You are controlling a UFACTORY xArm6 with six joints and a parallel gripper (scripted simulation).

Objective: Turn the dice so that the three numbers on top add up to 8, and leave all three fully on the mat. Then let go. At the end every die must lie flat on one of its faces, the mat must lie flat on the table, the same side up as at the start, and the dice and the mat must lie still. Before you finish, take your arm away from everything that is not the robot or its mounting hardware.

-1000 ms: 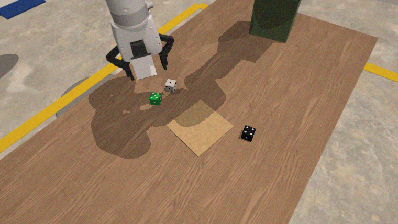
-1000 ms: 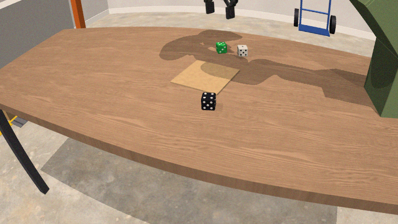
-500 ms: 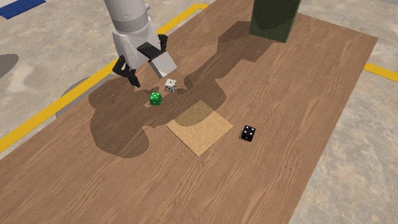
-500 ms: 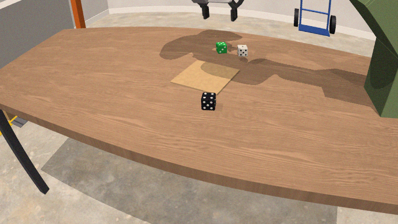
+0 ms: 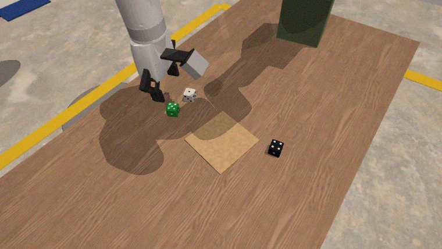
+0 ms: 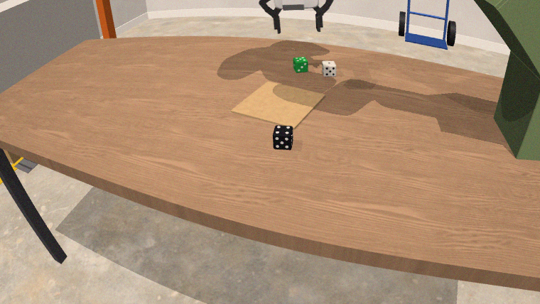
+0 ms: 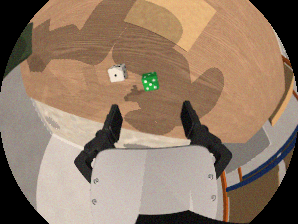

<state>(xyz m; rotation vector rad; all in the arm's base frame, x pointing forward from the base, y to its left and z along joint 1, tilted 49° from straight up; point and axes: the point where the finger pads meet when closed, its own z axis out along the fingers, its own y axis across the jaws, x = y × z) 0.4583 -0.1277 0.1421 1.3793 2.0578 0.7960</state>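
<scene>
"Hovering—gripper (image 5: 166,85) (image 6: 298,29) (image 7: 150,110) spread wide, nothing held. Where's the green die (image 5: 172,110) (image 6: 300,64) (image 7: 150,82)?"

"Wrist view: twelve o'clock from the fingertip gap, on the table (image 5: 278,191) (image 6: 245,170) (image 7: 60,85). White die (image 5: 189,95) (image 6: 329,69) (image 7: 116,75) between ten and eleven."

"Green likely first?"

"Probably—advance toward twelve, then lower; mind the white."

Green box (image 5: 304,22) (image 6: 525,94) (image 7: 17,50) cut off by edges.

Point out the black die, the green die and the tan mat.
Black die (image 5: 275,148) (image 6: 283,137): top and exterior views, body.
Green die (image 5: 172,109) (image 6: 300,64) (image 7: 150,81): all views, body.
Tan mat (image 5: 223,143) (image 6: 274,104) (image 7: 196,19): all views, bare surface.
</scene>
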